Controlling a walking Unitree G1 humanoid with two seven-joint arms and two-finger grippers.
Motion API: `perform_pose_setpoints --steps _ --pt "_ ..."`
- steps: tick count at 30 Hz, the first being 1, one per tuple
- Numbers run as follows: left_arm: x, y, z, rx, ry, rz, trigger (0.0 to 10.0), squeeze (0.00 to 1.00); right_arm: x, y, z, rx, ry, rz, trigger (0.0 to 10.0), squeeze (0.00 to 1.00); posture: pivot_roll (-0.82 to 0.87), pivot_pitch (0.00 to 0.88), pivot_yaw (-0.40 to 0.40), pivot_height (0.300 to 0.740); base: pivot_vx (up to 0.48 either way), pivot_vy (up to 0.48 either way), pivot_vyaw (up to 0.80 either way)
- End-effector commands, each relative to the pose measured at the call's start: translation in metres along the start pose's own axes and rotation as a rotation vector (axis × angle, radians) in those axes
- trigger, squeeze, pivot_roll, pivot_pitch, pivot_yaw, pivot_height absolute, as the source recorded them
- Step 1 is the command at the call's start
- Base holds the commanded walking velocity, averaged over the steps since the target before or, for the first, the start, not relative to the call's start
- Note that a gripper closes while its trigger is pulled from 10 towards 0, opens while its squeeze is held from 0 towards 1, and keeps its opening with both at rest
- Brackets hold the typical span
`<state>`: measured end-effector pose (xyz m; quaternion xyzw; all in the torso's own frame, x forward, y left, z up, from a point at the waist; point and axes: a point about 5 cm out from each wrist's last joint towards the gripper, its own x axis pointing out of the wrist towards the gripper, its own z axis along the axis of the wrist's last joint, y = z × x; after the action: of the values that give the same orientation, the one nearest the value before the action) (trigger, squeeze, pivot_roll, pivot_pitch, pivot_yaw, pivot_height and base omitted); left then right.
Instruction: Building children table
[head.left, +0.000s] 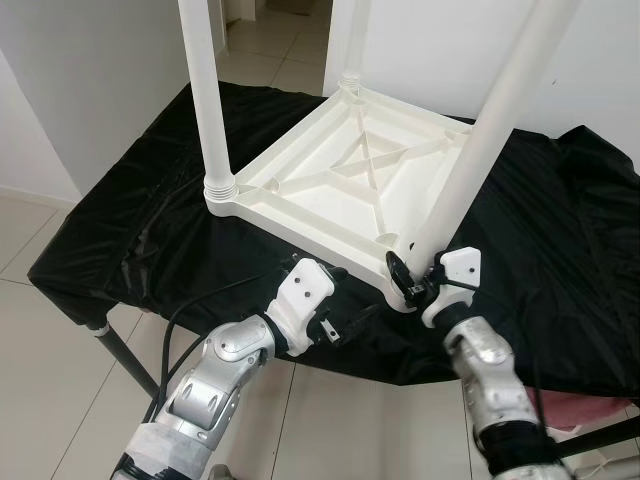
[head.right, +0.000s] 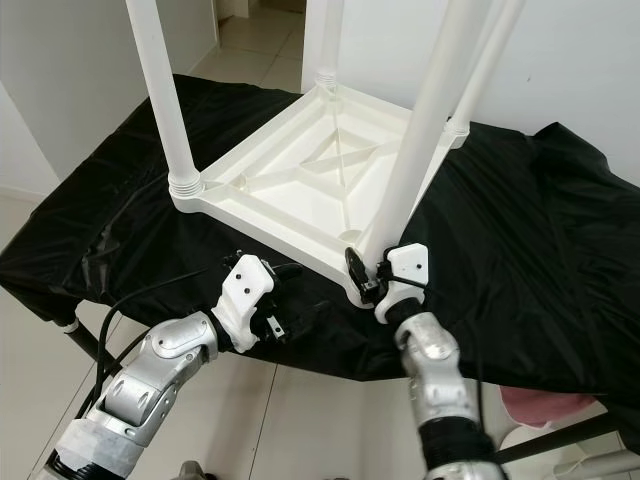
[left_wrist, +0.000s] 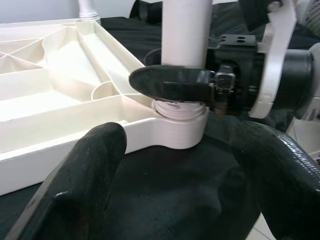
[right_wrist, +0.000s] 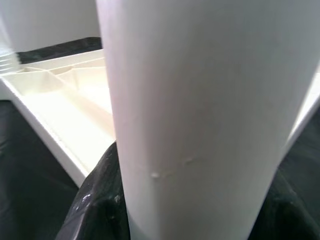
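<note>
The slanted white plastic leg (head.left: 480, 140) is being gripped by the right end effector (head.left: 418, 278) at the inverted white plastic tabletop (head.left: 350, 170); cross-threading is being risked. The left end effector (left_wrist: 175, 165) is being held open beside it.

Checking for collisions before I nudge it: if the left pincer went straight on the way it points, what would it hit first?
Most likely the table's near corner socket holding the leg, where the right pincer is clamped; left pincer is open, and depth is unclear.

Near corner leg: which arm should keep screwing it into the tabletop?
Right, probably. The right gripper is already clamped on the near corner leg just above its socket in the upturned tabletop. The left gripper sits open beside that corner, holding nothing.
</note>
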<state>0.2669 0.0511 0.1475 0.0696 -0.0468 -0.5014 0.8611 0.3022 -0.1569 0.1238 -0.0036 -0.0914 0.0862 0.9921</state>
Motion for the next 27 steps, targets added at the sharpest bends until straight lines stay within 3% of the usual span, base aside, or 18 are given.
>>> perform_pose_setpoints --steps 1,5,11,14,21,22,23,24,27 --pt "0.001 -0.003 -0.002 -0.001 0.007 -0.035 10.0 0.00 -0.006 -0.005 -0.006 -0.002 0.041 -0.103 10.0 0.00 0.01 0.056 -0.069 0.740 0.000 0.000 0.00" --pt "0.001 -0.002 -0.002 -0.001 0.008 -0.031 10.0 0.00 -0.011 0.013 -0.011 0.034 0.078 -0.224 10.0 0.00 0.02 0.053 -0.070 0.740 0.000 0.000 0.00" --pt "0.002 -0.004 -0.002 -0.005 0.005 -0.035 10.0 0.00 -0.013 0.026 -0.011 0.082 0.070 -0.216 10.0 0.00 0.02 0.051 -0.065 0.740 0.000 0.000 0.00" --pt "0.003 -0.007 -0.002 -0.009 0.005 -0.048 10.0 0.00 -0.012 0.040 -0.005 0.110 0.043 -0.157 10.0 0.00 0.01 0.050 -0.057 0.740 0.000 0.000 0.00" --pt "0.002 -0.006 -0.003 -0.005 0.010 -0.049 10.0 0.00 -0.014 0.042 -0.007 0.100 0.062 -0.154 10.0 0.00 0.01 0.048 -0.056 0.740 0.000 0.000 0.00" --pt "0.002 -0.005 -0.003 -0.005 0.011 -0.047 10.0 0.00 -0.014 0.042 -0.007 0.098 0.064 -0.154 10.0 0.14 0.01 0.048 -0.056 0.740 0.000 0.000 0.00" --pt "0.002 -0.005 -0.003 -0.005 0.011 -0.047 10.0 0.00 -0.014 0.042 -0.007 0.098 0.064 -0.154 10.0 0.14 0.01 0.048 -0.056 0.740 0.000 0.000 0.00" --pt "0.001 -0.005 -0.003 -0.006 0.009 -0.047 10.0 0.00 -0.015 0.042 -0.007 0.112 0.062 -0.149 10.0 1.00 0.01 0.046 -0.056 0.740 0.000 0.000 0.00" --pt "0.002 -0.005 -0.003 -0.005 0.007 -0.046 10.0 0.00 -0.017 0.038 -0.004 0.111 0.039 -0.109 10.0 1.00 0.01 0.045 -0.057 0.740 0.000 0.000 0.00"
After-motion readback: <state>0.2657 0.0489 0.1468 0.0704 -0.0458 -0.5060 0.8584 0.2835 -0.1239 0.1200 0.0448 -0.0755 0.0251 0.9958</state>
